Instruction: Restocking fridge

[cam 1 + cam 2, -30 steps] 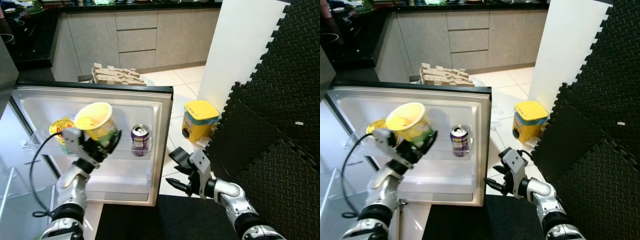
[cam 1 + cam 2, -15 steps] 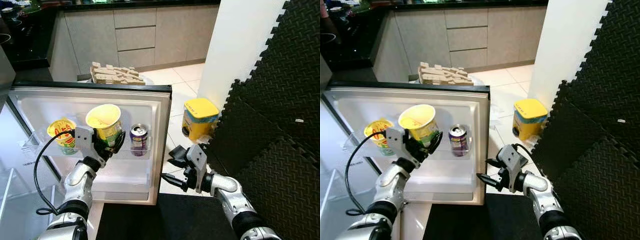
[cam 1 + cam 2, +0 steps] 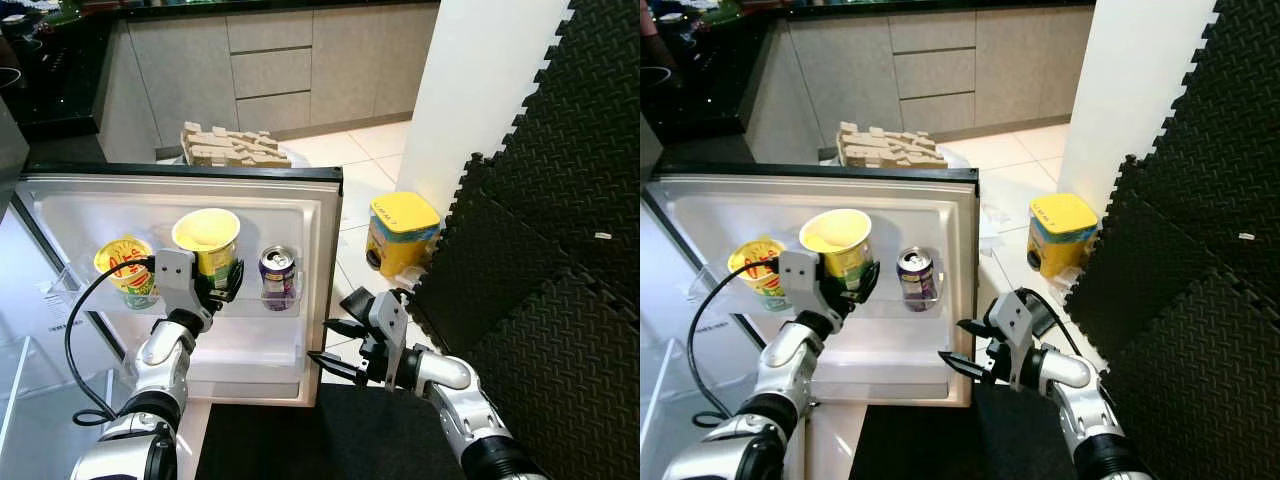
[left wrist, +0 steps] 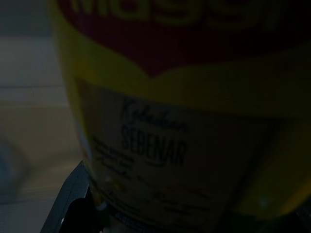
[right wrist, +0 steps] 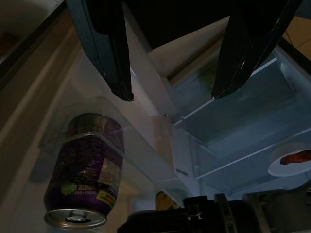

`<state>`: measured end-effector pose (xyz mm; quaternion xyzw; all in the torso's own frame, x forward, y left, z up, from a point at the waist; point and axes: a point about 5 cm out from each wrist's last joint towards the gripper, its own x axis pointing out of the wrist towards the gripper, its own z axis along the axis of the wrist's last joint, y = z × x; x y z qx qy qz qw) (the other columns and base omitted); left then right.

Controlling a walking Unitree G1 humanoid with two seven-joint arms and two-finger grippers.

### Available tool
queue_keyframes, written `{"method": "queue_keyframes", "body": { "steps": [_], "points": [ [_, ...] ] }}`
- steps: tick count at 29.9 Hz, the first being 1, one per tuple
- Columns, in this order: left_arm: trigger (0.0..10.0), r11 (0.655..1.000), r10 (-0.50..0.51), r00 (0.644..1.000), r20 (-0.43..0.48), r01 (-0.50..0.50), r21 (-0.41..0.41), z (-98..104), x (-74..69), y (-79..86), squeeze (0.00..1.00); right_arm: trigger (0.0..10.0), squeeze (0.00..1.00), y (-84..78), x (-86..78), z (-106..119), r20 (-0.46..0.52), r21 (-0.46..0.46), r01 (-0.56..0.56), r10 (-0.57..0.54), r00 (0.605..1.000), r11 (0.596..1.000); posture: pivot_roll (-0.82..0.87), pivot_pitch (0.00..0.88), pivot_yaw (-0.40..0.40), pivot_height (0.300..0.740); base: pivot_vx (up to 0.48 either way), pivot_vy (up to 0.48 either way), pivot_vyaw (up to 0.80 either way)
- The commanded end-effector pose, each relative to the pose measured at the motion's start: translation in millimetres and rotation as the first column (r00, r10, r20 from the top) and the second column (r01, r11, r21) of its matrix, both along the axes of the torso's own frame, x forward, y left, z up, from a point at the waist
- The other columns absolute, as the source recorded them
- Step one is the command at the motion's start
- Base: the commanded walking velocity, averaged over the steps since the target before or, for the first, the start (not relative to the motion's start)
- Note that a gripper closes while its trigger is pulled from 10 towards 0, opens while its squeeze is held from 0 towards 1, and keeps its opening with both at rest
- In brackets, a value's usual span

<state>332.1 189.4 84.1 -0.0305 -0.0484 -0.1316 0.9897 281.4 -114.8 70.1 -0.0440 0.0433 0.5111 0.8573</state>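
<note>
- Since a second earlier, the left gripper [image 3: 222, 285] had lowered the yellow noodle cup [image 3: 209, 243] from a tilt to upright on the fridge door shelf [image 3: 250, 312].
- Its fingers stayed clamped on the cup, between another cup [image 3: 124, 270] and a purple can [image 3: 277, 277].
- Right gripper [image 3: 330, 345] hovered near the door's edge, fingers spread, empty.

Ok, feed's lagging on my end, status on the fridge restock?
Left gripper shut on noodle cup, at door shelf between second noodle cup and purple can. Right gripper open, empty, by fridge door edge. Nothing blocking.
</note>
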Motion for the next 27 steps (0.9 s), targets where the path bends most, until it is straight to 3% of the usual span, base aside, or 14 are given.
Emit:
{"method": "queue_keyframes", "body": {
  "steps": [1, 15, 27],
  "points": [
    [10.0, 1.000, -0.010, 1.000, -0.017, 0.010, 0.001, -4, -0.2, -7.4, 0.00, 10.0, 0.00, 2.0, -3.0, 0, -0.007, -0.002, -0.011, 0.011, 1.000, 1.000, -0.13, 0.041, 0.028, 0.740, 0.000, 0.000, 0.00],
    [10.0, 1.000, 0.021, 0.992, -0.125, -0.024, -0.016, -25, -5.7, -23.2, 0.00, 10.0, 0.00, 2.5, -14.2, 6, -0.014, 0.005, -0.014, 0.014, 1.000, 1.000, -0.17, 0.065, 0.031, 0.740, 0.000, 0.000, 0.00],
    [10.0, 0.997, 0.026, 0.997, -0.077, -0.031, -0.067, -13, 2.1, -28.4, 0.00, 10.0, 0.00, 3.5, -21.0, 13, -0.019, 0.014, -0.008, 0.008, 1.000, 1.000, -0.20, 0.101, 0.029, 0.740, 0.000, 0.000, 0.00]
  ]
}}
